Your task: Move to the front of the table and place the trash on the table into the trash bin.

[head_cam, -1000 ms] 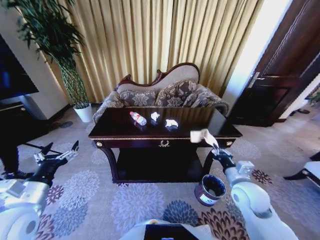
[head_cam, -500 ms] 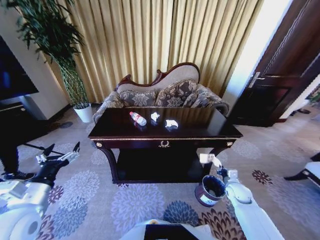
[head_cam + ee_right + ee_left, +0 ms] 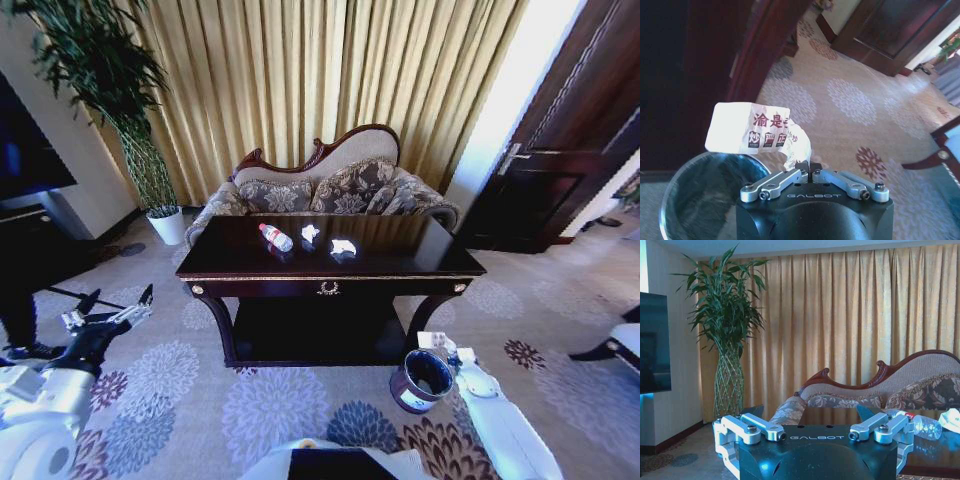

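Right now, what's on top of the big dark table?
On the table lie a clear bottle with a red cap and two crumpled white paper wads. The sofa stands behind it.

A carved-back patterned sofa (image 3: 330, 190) stands before gold curtains (image 3: 330, 80); a tall potted plant (image 3: 110, 90) at left, a dark wooden door (image 3: 570, 140) at right, floral carpet (image 3: 270, 405) below

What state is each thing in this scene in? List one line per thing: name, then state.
Right gripper: shut on paper wad, above the trash bin.
Trash bin: upright, open.
Left gripper: open, idle.
Bottle: lying on the table, capped.
Two paper wads: on table.
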